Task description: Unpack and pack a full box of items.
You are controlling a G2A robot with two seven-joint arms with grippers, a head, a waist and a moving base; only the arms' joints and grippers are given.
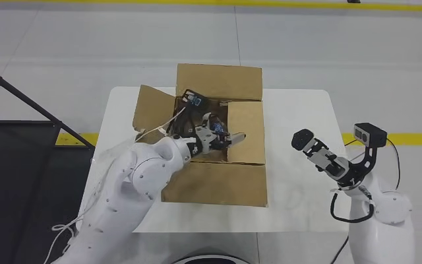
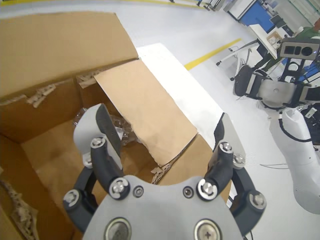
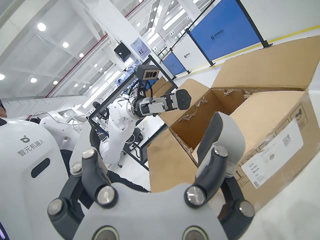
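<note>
The cardboard box [image 1: 217, 181] sits mid-tabletop [image 1: 297, 198] with three flaps folded out and the right one lying inward over part of the opening. The left gripper [image 1: 221, 137] hangs over the opening with its fingers [image 2: 106, 126] spread and nothing in them, above crinkled plastic-wrapped items [image 2: 120, 132]. The right gripper [image 1: 302, 140] is near the right edge, apart from the box, spread and empty.

One cardboard box [image 1: 217, 185] and one white table [image 1: 297, 112] (the box's jumbled contents [image 1: 195, 100] defy counting)
</note>
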